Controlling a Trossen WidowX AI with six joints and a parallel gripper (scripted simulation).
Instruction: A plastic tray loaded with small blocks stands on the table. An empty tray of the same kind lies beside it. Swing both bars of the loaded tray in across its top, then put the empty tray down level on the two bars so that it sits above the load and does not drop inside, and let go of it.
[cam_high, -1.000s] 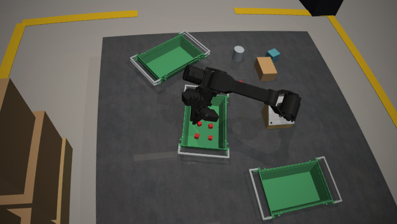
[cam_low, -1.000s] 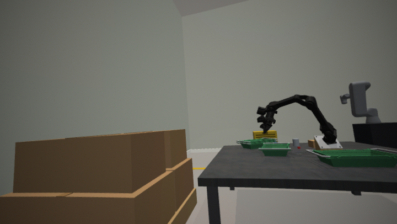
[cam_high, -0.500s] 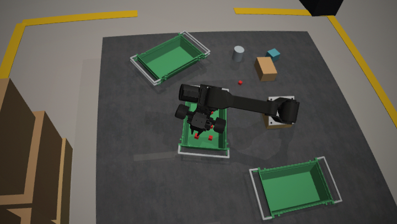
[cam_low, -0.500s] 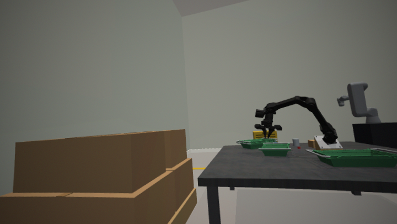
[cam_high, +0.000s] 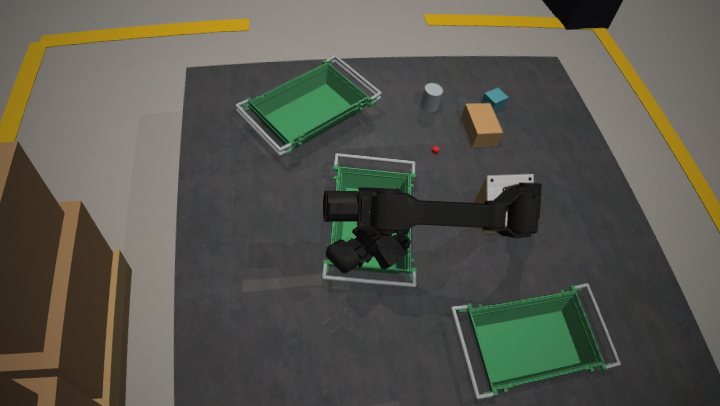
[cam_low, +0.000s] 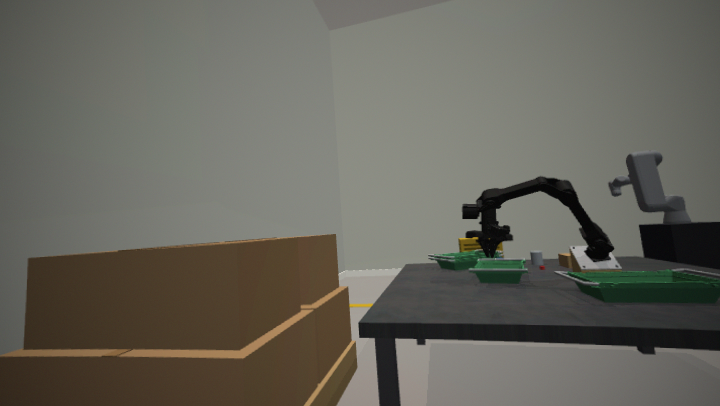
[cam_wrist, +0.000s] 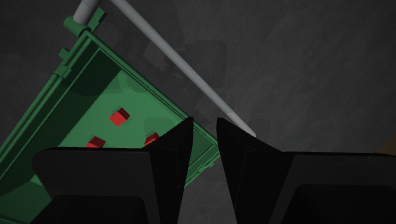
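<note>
The loaded green tray (cam_high: 373, 178) (cam_low: 499, 275) (cam_wrist: 86, 80) stands mid-table with red blocks (cam_wrist: 119, 116) inside. Its near bar (cam_high: 370, 281) (cam_wrist: 175, 62) and far bar (cam_high: 375, 158) are swung out over its ends. My gripper (cam_low: 489, 256) (cam_wrist: 205, 122) points down above the near end of that tray. Its fingers are a little apart with nothing between them; in the wrist view the tray's corner and the bar's end lie beyond the fingertips. An empty green tray (cam_high: 529, 342) (cam_low: 650, 293) stands at the near right. At the far left, green trays (cam_high: 307, 113) (cam_low: 453, 262) appear nested, bars out.
A loose red cube (cam_high: 435, 149) (cam_low: 542, 267), a grey cylinder (cam_high: 432, 98) (cam_low: 535, 257), a tan box (cam_high: 482, 123) and a teal cube (cam_high: 496, 98) stand on the far side. The arm's base is at the right. Stacked cartons (cam_high: 50, 252) (cam_low: 176, 297) stand off the table's left.
</note>
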